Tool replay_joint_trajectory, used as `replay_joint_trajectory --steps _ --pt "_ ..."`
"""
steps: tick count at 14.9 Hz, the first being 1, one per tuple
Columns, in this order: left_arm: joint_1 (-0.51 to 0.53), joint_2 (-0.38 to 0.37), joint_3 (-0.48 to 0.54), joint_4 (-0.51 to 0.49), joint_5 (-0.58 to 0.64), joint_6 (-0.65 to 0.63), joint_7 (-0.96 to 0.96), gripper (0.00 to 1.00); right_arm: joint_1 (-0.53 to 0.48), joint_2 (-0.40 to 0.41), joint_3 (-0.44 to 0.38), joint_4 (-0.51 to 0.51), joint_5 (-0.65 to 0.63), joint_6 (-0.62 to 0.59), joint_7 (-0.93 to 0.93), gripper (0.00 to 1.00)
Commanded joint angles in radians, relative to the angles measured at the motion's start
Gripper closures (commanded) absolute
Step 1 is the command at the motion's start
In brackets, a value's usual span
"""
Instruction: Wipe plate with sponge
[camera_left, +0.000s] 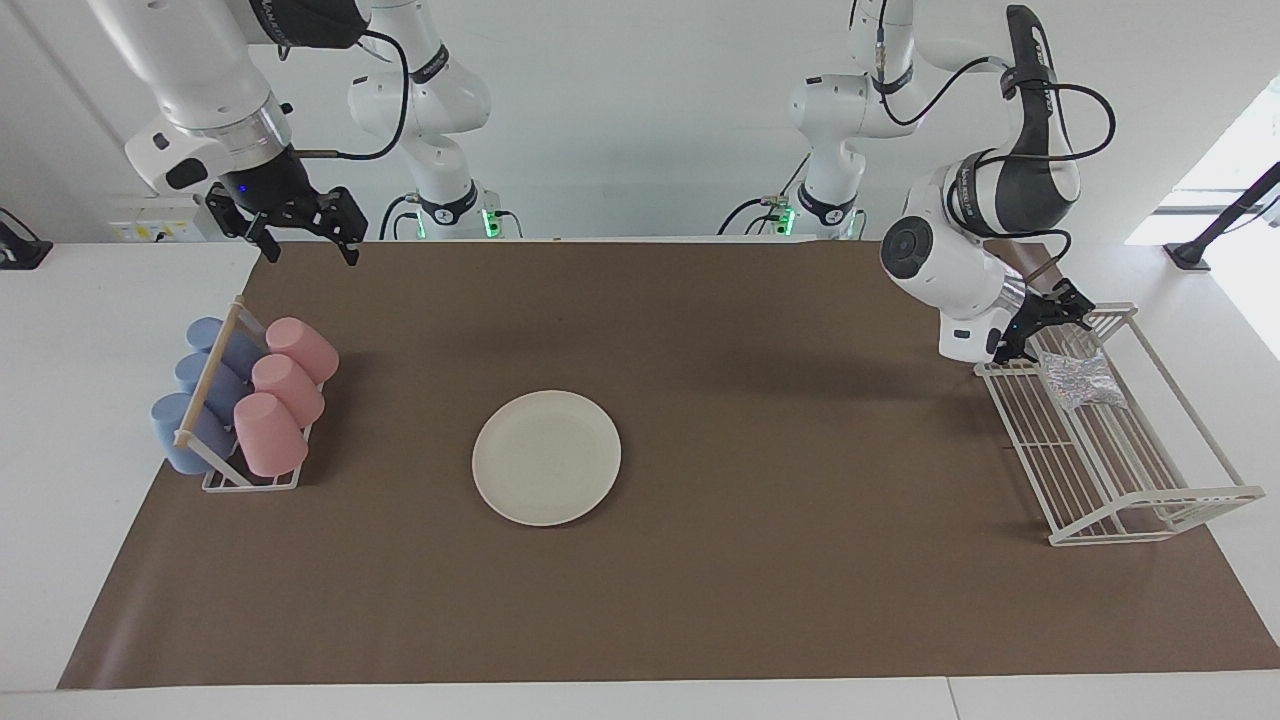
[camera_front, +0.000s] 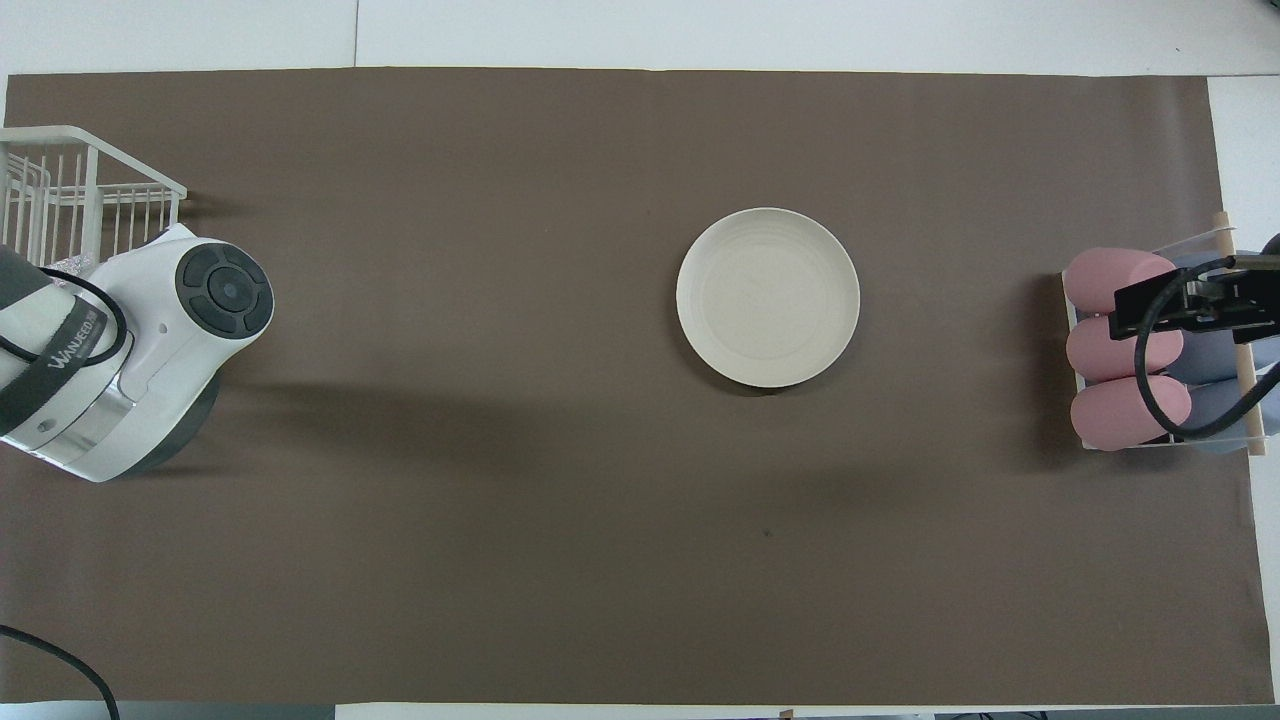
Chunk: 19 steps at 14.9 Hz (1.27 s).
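The cream-white plate (camera_left: 546, 457) (camera_front: 768, 297) lies flat on the brown mat near the middle of the table. The silvery sponge (camera_left: 1080, 382) rests on the wires of the white rack (camera_left: 1150, 505) at the left arm's end of the table. My left gripper (camera_left: 1042, 325) hangs open just above the rack's end nearest the robots. It is close beside the sponge and holds nothing. In the overhead view the left arm's wrist covers this gripper. My right gripper (camera_left: 310, 250) waits open, raised over the cup holder's end of the table.
A wire holder with pink cups (camera_left: 285, 390) (camera_front: 1120, 350) and blue cups (camera_left: 200, 395) stands at the right arm's end of the table. The white rack (camera_front: 90, 185) sits at the mat's edge. The brown mat (camera_left: 780, 560) covers most of the table.
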<state>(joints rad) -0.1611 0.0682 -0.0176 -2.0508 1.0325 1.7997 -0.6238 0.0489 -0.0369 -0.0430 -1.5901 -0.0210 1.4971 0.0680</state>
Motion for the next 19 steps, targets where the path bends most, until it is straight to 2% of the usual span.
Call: replay_joint_trajectory --steps 1,4,6,9,14,19 --pt "-0.009 -0.024 0.011 -0.019 -0.022 0.017 -0.007 0.00 -0.006 -0.012 0.006 -0.013 0.015 0.015 -0.022 0.00" --pt "-0.011 -0.019 0.011 0.049 -0.141 0.001 -0.002 0.00 -0.006 -0.012 0.006 -0.013 0.016 0.015 -0.022 0.00" --pt "-0.011 -0.022 0.011 0.113 -0.272 -0.041 0.003 0.00 -0.006 -0.012 0.006 -0.013 0.016 0.015 -0.022 0.00" --pt "0.009 -0.057 0.027 0.242 -0.550 -0.120 0.114 0.00 -0.007 -0.012 0.006 -0.013 0.016 0.006 -0.025 0.00" --pt "0.090 -0.105 0.031 0.403 -0.800 -0.275 0.257 0.00 -0.007 -0.015 0.006 -0.011 0.018 0.005 -0.028 0.00" --pt "0.144 -0.206 0.036 0.408 -0.985 -0.371 0.467 0.00 0.000 -0.021 0.009 -0.019 0.016 0.008 -0.030 0.00"
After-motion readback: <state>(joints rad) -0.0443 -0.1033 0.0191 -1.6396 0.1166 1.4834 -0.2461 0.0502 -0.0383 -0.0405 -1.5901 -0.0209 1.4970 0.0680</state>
